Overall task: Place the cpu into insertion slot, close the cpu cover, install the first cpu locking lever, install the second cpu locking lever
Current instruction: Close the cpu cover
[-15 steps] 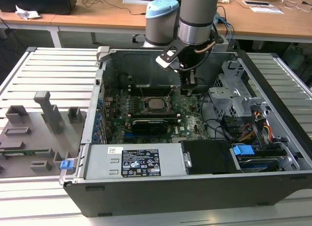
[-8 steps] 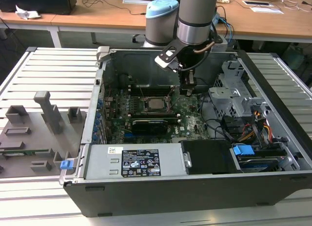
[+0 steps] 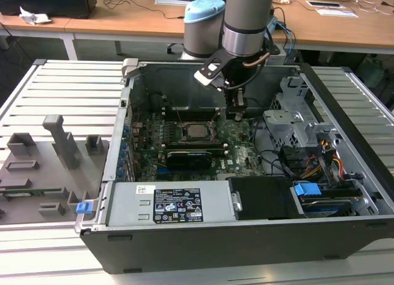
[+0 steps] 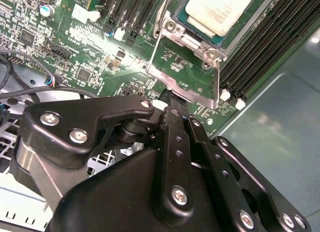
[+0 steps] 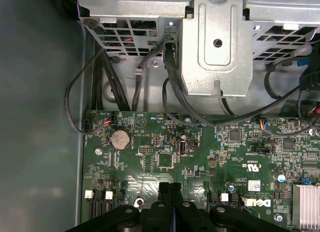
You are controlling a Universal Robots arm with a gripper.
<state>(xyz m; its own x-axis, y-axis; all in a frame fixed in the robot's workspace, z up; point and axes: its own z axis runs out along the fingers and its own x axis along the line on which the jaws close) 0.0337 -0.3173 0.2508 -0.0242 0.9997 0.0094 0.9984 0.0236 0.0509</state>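
Silver-grey on top, the cpu (image 4: 215, 11) is seated in the insertion slot (image 4: 172, 26) beside the swung-open cpu cover (image 4: 187, 89), a thin, stiff, hinged frame judged best pushed at its free edge, near which the claw (image 4: 167, 95), pressed together, is set.

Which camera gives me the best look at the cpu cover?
The second wrist view: the cpu cover is close, raised open, its window plain. The exterior view has it far off, hard to make out beside the cpu. The first wrist view faces the drive cage.
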